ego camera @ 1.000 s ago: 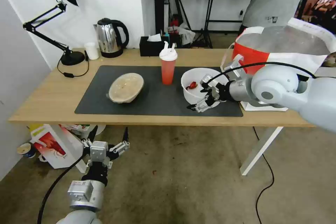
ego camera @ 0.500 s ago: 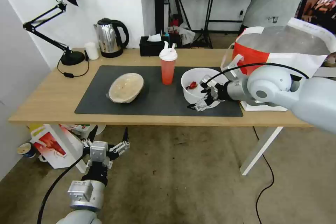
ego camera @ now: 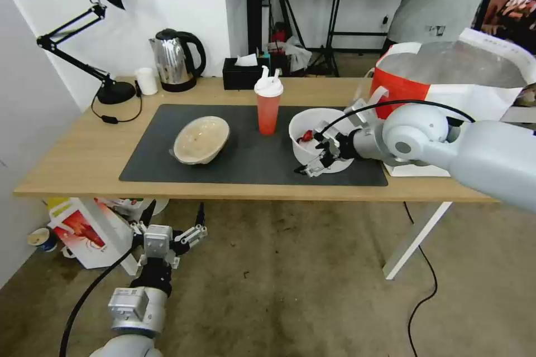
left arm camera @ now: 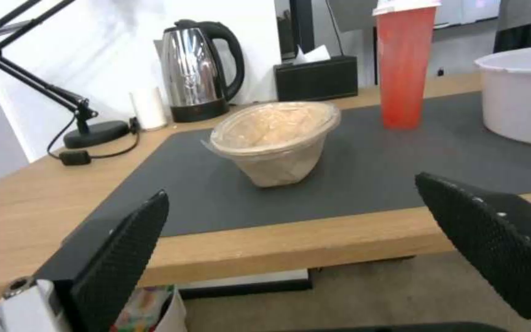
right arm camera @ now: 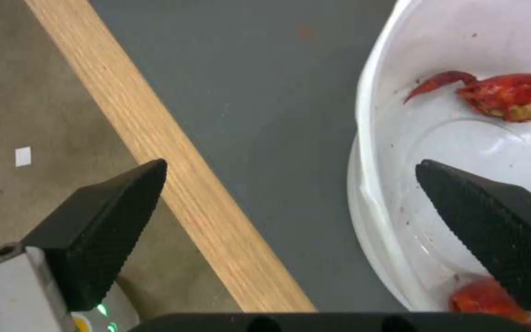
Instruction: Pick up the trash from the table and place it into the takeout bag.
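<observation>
Right gripper (ego camera: 314, 159) spread open, straddling the white bowl (ego camera: 312, 131) near rim — centre-right of frame. Thin, light plastic, likely flexes — pinch the rim wall. Left gripper (ego camera: 170, 223) open, parked low.

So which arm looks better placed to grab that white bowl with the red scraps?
The right. Its open right gripper already straddles the white bowl's near rim, one finger over the inside. The left gripper hangs open below the table edge, nearer the beige bowl.
</observation>
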